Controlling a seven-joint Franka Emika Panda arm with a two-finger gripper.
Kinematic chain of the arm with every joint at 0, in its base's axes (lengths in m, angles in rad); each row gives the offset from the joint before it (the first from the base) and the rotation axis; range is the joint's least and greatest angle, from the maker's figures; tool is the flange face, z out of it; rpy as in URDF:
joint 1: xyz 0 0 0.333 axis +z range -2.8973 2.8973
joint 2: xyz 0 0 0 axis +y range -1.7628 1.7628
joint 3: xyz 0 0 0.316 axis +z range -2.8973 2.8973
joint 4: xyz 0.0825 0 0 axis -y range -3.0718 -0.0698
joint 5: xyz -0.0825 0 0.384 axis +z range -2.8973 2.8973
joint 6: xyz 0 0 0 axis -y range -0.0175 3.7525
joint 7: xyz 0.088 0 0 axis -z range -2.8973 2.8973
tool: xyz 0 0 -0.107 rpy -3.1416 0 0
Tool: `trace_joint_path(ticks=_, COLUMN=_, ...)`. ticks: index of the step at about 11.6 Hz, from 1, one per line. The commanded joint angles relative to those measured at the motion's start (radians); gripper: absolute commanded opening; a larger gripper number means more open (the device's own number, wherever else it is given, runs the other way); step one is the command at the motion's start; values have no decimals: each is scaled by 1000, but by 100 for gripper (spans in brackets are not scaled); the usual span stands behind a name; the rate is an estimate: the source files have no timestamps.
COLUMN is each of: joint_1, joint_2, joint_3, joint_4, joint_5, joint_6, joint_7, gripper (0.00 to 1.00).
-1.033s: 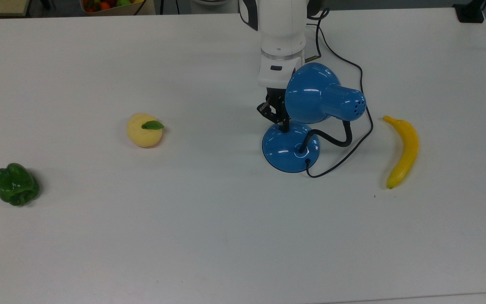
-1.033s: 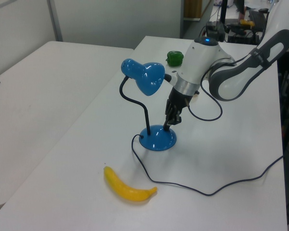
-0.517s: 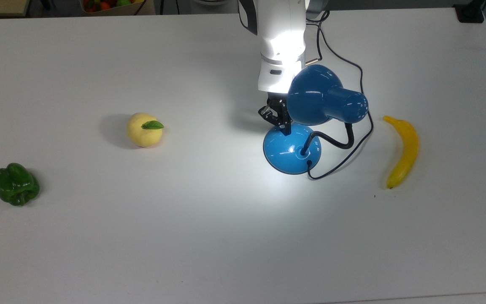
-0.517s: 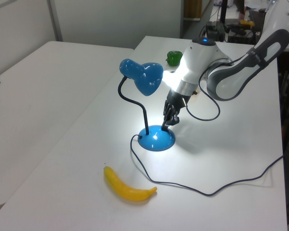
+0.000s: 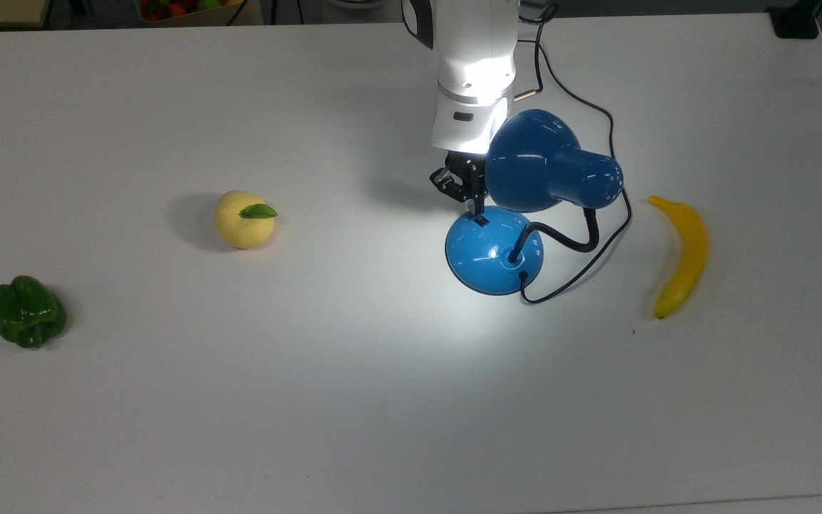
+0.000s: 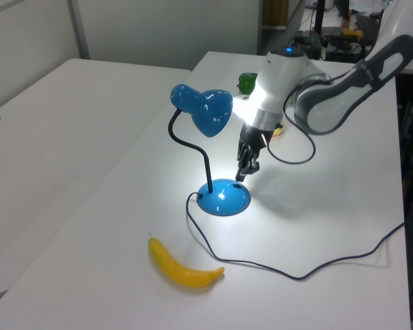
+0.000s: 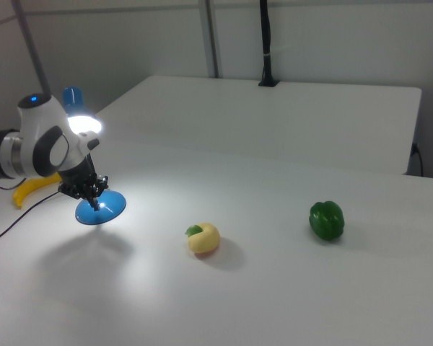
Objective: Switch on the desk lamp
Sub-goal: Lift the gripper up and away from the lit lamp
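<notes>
White table [image 5: 168, 400] takes up nearly the whole top view; its far edge runs along the top of the frame, its right edge cuts the upper right corner. The bottom third of the top view is open surface, and so is the wide stretch at upper left. In the left view a second table [image 6: 48, 130] sits at left, across a gap.

Arm [image 5: 472, 64] comes in from top centre of the top view, wrist pointing almost straight down, white housing lit up by the bulb. In the left view it reaches in from the upper right, forearm sloping down toward frame centre.

Lamp [image 5: 494, 250] stands right of centre in the top view, and it is on: bright pool of light on the table around the base. Shade [image 5: 550, 171] hangs above the base, aimed toward the arm; neck loops out to the top view's right. Cord [image 5: 596, 114] trails from the base up to the far edge.

Banana [image 5: 682, 253] lies near the lamp at the top view's right, clear of the cord. Green pepper [image 5: 28, 311] is far left. Yellow fruit [image 5: 243, 218] sits left of centre, well apart from the lamp.

Gripper [image 5: 477, 209] hangs just above the far edge of the base, tips together, holding nothing. Small black switch [image 5: 481, 221] sits right under the tips; can't tell if they touch.
</notes>
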Motion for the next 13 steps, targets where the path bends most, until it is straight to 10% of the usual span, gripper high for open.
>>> trace_joint_path(ticks=1, joint_1=-39, joint_2=-136, joint_3=13, joint_4=-12, joint_5=15, joint_6=-279, joint_7=65, gripper=0)
trace_joint_path(ticks=7, joint_1=-173, joint_2=-250, joint_3=6, joint_4=153, joint_5=-39, joint_6=-773, joint_7=277, gripper=0)
trace_joint_path(ticks=13, joint_1=-273, joint_2=-266, joint_3=1, joint_4=355, joint_5=-34, joint_6=-939, joint_7=263, gripper=0)
